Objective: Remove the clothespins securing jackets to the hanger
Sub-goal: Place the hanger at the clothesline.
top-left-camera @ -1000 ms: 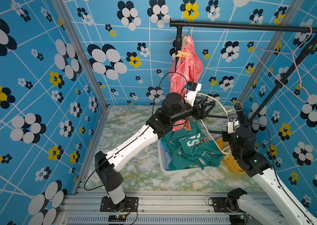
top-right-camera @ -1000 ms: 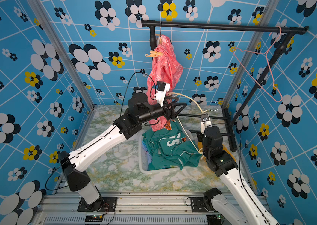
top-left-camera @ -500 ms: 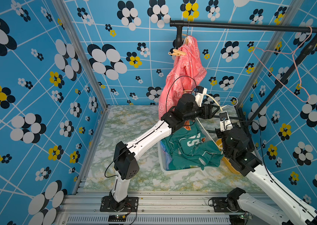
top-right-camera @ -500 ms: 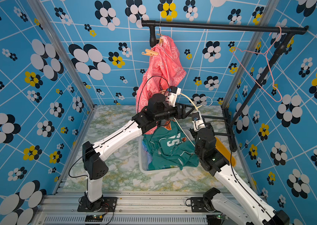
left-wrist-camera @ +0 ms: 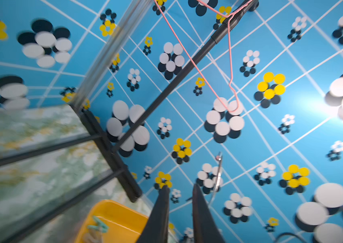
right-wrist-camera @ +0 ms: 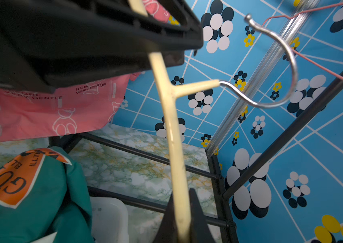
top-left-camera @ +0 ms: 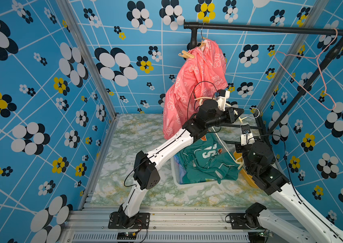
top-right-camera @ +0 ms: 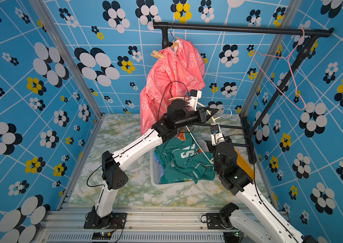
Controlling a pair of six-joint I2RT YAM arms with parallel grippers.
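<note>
Now | right tool (right-wrist-camera: 182, 192) clamps cream hanger (right-wrist-camera: 172, 126) | left tool (left-wrist-camera: 180, 187) closing on hanger near its hook (left-wrist-camera: 219, 168) | pink jacket (top-left-camera: 198, 80) behind hanger

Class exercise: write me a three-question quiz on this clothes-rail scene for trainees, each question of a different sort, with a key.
1. True or false: the teal jacket lies in the white basket.
2. Fill in: the tan clothespin is clipped to the ____ jacket.
3. The jaws of the right gripper are shut on: A a clothespin; B the cream hanger; C nothing.
Key: 1 true; 2 pink; 3 B.
</note>
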